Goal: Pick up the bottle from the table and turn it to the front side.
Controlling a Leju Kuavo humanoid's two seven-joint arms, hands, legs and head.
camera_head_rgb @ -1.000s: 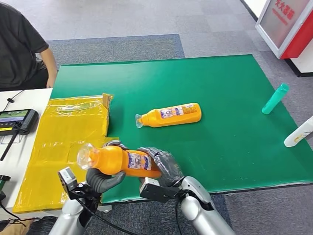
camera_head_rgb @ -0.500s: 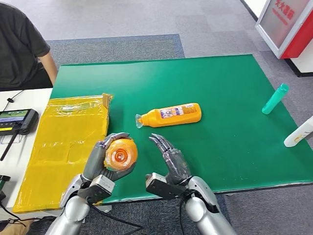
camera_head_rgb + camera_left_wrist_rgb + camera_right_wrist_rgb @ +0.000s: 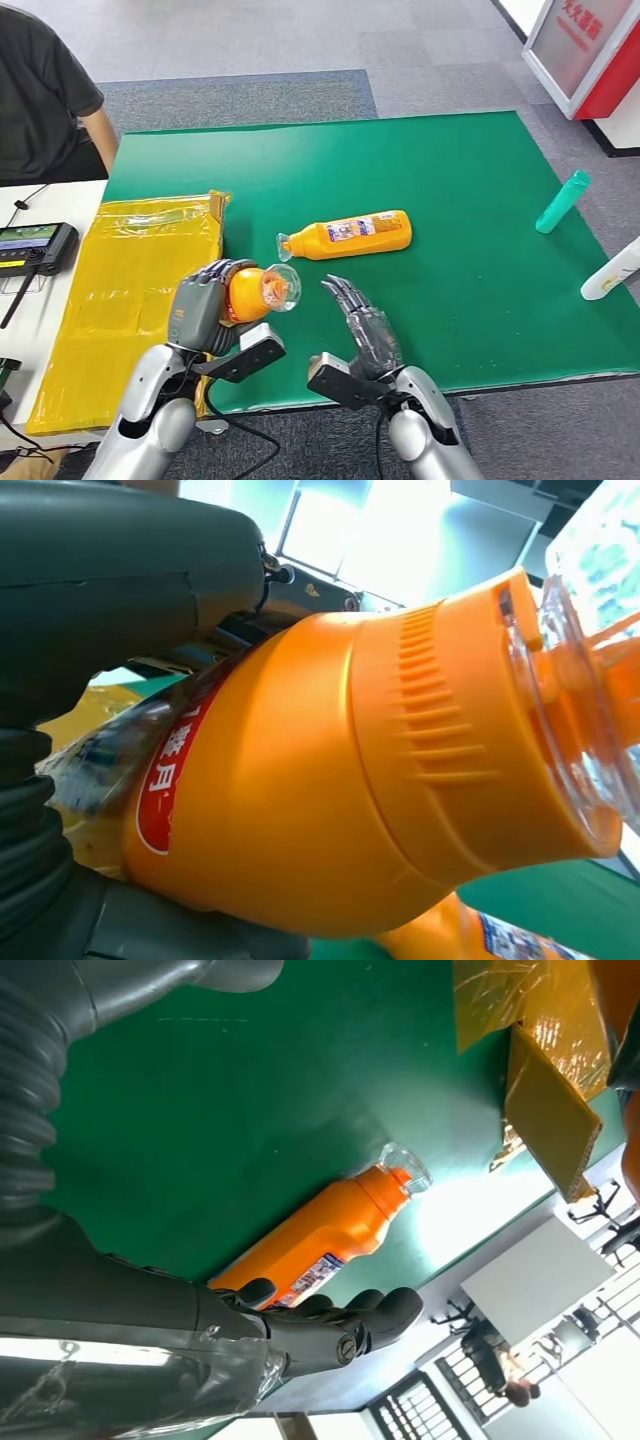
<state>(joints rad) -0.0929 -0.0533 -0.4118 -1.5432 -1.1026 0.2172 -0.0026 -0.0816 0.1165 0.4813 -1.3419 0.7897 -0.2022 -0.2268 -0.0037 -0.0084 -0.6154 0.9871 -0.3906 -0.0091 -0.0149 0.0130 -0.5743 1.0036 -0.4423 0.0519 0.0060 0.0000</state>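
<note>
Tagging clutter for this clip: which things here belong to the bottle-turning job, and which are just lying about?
Job:
- orange bottle, held by the left hand
- right hand, open beside it

Lying about:
- second orange bottle on the green mat
- teal bottle
- white bottle
- yellow box
- handheld screen

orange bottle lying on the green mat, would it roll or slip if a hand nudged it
The orange bottle lies on its side on the green mat, and its body looks rounded, so a sideways nudge would probably roll it. Its glossy plastic may slip in a loose grip. The clear cap end is narrower, so it might curve as it rolls.
</note>
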